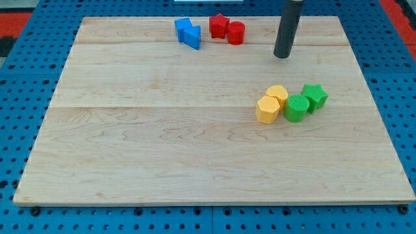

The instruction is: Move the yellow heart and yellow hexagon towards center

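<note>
Hovering clear: my tip [282, 56] touched no block and held nothing, away from yellow hexagon [267, 110], yellow heart [277, 95] on bench [162, 143].

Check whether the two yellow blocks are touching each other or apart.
Touching: the yellow heart presses against the yellow hexagon, no board showing between them.
</note>
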You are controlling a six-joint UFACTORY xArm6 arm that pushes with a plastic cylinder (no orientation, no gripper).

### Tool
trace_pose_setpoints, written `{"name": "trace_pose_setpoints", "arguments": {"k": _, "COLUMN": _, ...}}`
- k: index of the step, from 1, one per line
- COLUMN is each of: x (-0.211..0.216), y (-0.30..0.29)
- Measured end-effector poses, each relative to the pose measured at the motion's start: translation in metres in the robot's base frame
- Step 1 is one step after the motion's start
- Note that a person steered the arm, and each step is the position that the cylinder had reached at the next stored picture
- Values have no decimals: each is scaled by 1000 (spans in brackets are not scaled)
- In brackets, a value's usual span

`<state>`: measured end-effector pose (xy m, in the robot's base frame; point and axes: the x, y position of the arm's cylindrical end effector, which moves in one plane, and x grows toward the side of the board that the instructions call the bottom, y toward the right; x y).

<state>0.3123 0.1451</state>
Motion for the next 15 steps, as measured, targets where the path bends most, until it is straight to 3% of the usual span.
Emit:
{"name": "trace_pose_setpoints", "arguments": {"k": 1, "x": 11, "y": 0}}
{"name": "trace_pose_setpoints", "arguments": {"k": 3, "x": 82, "y": 14}}
{"name": "trace_pose_setpoints", "arguments": {"k": 6, "x": 156, "y": -60}}
{"name": "trace_pose_setpoints", "arguments": {"k": 7, "x": 181, "y": -51}}
{"name": "trace_pose_setpoints", "arguments": {"k": 8, "x": 174, "y": -59}}
{"name": "trace_pose_setpoints", "arguments": {"k": 9, "x": 131, "y": -70}}
{"name": "trace_pose_setpoints", "arguments": {"k": 11, "x": 107, "y": -69}}
{"name": "trace_pose_setpoints", "arguments": {"k": 12, "x": 107, "y": -111}}
{"name": "trace_pose_setpoints", "arguments": {"k": 13, "x": 119, "y": -109}}
{"name": "trace_pose_setpoints", "arguments": {"k": 14, "x": 129, "y": -58}}
{"name": "trace_pose_setpoints", "arguments": {"k": 15, "x": 176, "y": -37}}
